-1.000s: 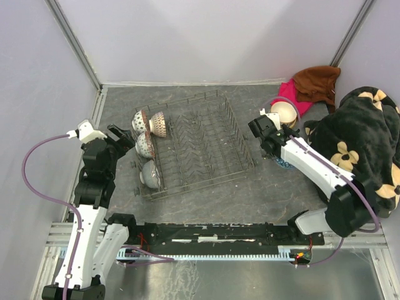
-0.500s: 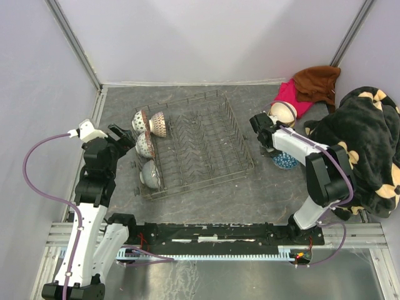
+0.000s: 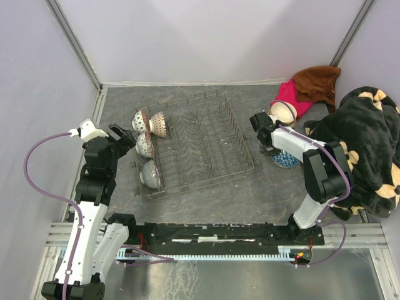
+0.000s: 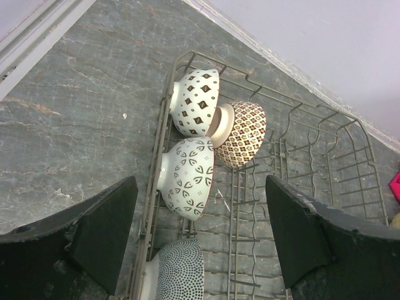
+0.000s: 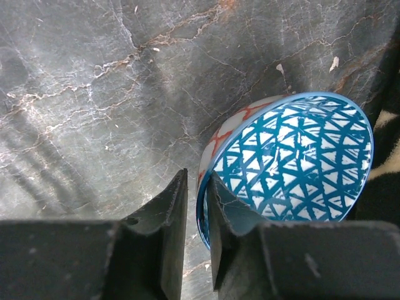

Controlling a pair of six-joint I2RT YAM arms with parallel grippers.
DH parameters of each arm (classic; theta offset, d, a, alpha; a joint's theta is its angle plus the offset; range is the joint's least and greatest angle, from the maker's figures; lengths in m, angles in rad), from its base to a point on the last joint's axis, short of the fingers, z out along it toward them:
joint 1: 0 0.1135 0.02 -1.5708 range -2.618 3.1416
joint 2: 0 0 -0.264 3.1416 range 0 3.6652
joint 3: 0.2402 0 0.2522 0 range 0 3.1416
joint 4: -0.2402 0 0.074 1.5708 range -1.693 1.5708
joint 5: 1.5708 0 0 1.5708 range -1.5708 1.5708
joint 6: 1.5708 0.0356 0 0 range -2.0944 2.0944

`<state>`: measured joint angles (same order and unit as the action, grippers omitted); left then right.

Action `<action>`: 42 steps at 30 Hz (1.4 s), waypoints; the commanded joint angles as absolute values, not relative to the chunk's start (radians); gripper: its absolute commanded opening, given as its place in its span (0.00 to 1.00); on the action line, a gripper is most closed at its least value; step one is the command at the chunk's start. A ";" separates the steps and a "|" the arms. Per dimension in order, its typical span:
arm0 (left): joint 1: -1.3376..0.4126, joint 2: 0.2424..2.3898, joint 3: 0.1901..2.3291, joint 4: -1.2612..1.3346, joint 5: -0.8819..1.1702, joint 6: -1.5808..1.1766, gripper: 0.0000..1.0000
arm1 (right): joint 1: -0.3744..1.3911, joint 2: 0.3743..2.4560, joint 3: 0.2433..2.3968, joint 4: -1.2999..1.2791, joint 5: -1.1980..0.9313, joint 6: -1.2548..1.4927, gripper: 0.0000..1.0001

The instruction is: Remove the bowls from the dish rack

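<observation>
1. Tucking its arm in over the last second, the right claw (image 5: 197, 187) now sits slightly open at the rim of the blue lattice bowl (image 5: 294, 162). That bowl rests on the counter (image 5: 75, 94), right of the dish rack (image 3: 206, 144).
2. Left claw (image 4: 200, 187) hasn't budged: wide open, hanging over four bowls (image 4: 187, 177) still racked at the left end.
3. My guess: this one's basically unloaded, four to go.

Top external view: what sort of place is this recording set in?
Probably a lab robot cell, not a kitchen: plain lilac partition walls, a bare aluminium frame rail at the near edge, and a grey wire dish rack staged on a grey marbled tabletop.
</observation>
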<state>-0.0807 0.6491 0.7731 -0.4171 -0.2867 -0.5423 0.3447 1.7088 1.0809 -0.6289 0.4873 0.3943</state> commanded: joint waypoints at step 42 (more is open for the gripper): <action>-0.081 0.595 0.785 -0.388 -0.279 -0.560 0.90 | 0.654 1.742 1.669 -0.362 -0.029 0.380 0.65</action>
